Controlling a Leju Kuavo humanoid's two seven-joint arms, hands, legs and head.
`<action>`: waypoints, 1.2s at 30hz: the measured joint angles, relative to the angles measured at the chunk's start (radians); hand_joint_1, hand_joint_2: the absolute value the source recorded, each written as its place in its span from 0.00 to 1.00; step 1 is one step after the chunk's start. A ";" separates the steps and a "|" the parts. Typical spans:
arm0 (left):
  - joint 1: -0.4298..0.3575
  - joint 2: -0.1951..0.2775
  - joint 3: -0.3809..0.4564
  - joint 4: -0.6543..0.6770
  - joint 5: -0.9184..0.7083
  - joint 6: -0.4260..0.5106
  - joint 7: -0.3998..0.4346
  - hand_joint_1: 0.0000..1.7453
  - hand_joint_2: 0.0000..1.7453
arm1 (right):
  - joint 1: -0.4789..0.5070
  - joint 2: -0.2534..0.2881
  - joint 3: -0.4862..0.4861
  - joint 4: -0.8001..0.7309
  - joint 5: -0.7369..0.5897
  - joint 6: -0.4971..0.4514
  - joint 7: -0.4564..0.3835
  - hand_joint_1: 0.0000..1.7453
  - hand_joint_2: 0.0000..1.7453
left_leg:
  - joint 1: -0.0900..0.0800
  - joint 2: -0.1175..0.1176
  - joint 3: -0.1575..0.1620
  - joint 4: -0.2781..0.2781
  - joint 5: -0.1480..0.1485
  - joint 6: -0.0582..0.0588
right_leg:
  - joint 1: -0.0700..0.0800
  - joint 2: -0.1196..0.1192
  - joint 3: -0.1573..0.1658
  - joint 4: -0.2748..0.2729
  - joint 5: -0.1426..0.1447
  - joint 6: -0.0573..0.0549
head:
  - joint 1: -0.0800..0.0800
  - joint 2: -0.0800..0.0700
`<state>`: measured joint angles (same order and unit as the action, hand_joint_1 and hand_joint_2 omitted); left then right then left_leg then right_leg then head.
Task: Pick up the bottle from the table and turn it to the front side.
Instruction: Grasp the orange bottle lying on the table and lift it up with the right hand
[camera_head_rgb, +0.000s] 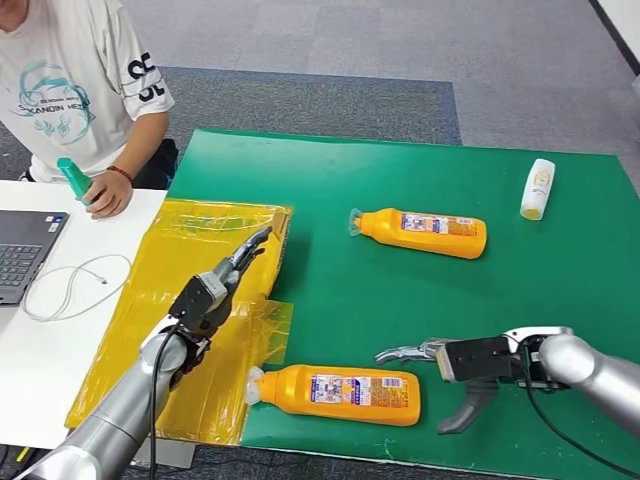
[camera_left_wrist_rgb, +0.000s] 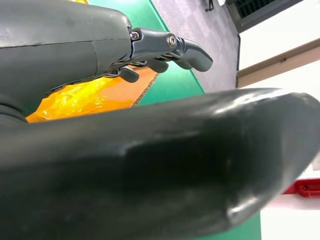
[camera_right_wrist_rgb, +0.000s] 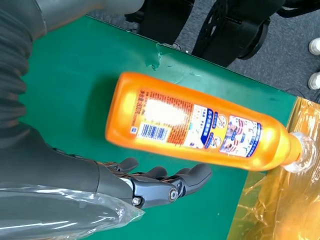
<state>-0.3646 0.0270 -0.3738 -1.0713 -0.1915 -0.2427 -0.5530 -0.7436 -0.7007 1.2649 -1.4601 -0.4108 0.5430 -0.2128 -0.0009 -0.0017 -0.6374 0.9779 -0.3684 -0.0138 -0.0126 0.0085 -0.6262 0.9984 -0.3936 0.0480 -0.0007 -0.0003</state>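
Bare green mat (camera_head_rgb: 340, 300) lies between right robot hand (camera_head_rgb: 453, 370) and near bottle (camera_head_rgb: 340, 393)

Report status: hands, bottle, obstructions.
Left hand open over the yellow sheet. Right hand open beside the near bottle, not touching. Bottle flat on the green mat, barcode side up. Nothing in between.

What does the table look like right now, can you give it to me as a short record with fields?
Surface: green mat
Near bottle: orange bottle lying flat, barcode label up, cap toward yellow plastic sheet
Far bottle: second orange bottle, lying flat
Small item: white bottle at far right
Right hand: open, beside near bottle, not touching
Left hand: open, over the yellow sheet
Person: seated at far left, holding teal object
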 joint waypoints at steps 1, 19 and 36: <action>0.000 0.000 0.000 0.000 -0.002 -0.001 0.003 0.00 0.00 | 0.022 0.006 -0.015 0.003 0.019 -0.003 -0.009 0.00 1.00 | 0.000 0.000 0.000 0.000 0.000 0.000 | 0.000 0.000 0.000 0.000 0.000 0.000 | 0.000 0.000; 0.040 0.001 0.019 -0.058 -0.028 0.002 0.027 0.00 0.00 | 0.219 0.124 -0.169 0.014 0.354 -0.137 0.022 0.00 1.00 | 0.000 0.000 0.000 0.000 0.000 0.000 | 0.000 0.000 0.000 0.000 0.000 0.000 | 0.000 0.000; 0.077 0.000 0.041 -0.088 -0.034 0.002 0.028 0.00 0.00 | 0.265 0.182 -0.200 0.005 0.504 -0.216 0.046 0.00 1.00 | 0.000 0.000 0.000 0.000 0.000 0.000 | 0.000 0.000 0.000 0.000 -0.001 -0.001 | 0.000 0.000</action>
<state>-0.2878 0.0275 -0.3324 -1.1592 -0.2255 -0.2411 -0.5253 -0.4785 -0.5186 1.0654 -1.4548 0.0935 0.3267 -0.1672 -0.0007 -0.0015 -0.6373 0.9777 -0.3687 -0.0140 -0.0124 0.0088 -0.6266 0.9985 -0.3941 0.0474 -0.0011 -0.0004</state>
